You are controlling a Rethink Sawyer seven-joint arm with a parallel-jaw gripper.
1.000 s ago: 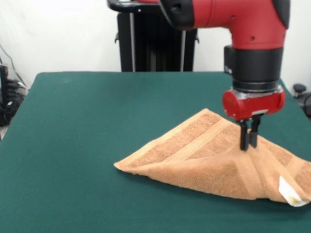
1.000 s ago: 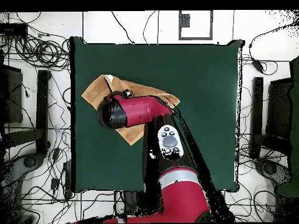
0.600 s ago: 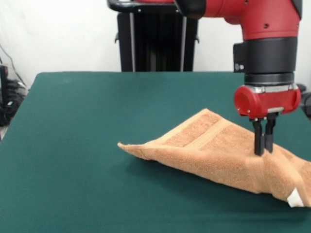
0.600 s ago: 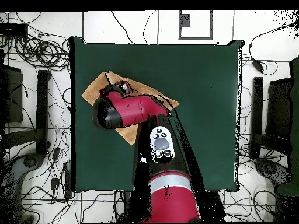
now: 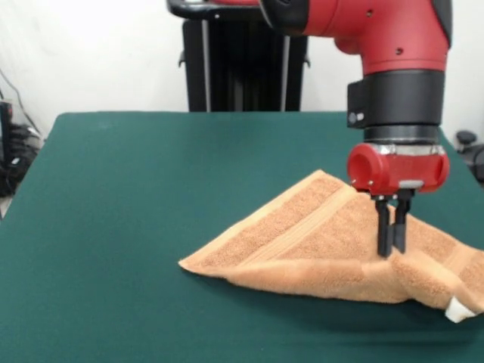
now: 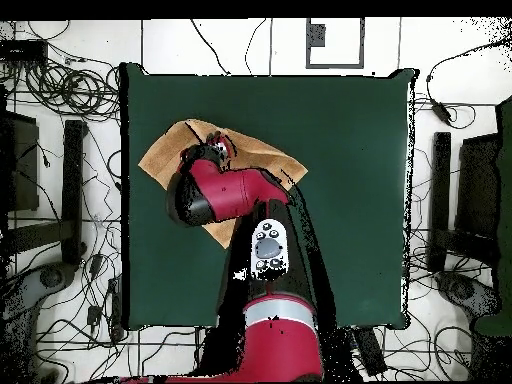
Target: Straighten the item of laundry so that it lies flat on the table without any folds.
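Note:
The item of laundry [image 5: 318,242], an orange-tan towel, lies rumpled on the right part of the green table [image 5: 113,227]. Its front edge is folded under and a stripe band runs diagonally across it. A small white tag [image 5: 458,309] sticks out at its right front corner. My gripper [image 5: 391,252] points down at a slant, its fingers close together and pinching a raised ridge of the cloth. In the overhead view the red arm covers much of the towel [image 6: 165,152], which sits near the left edge of the table [image 6: 350,200], and the fingertips are hidden.
The towel reaches close to the table's right edge in the front view. In the overhead view, cables [image 6: 60,85] lie on the floor around the table and black stands [image 6: 72,190] flank it on both sides.
The gripper swung right, then came back left with the cloth. The towel's left corner, lifted half a second ago, has settled back on the table.

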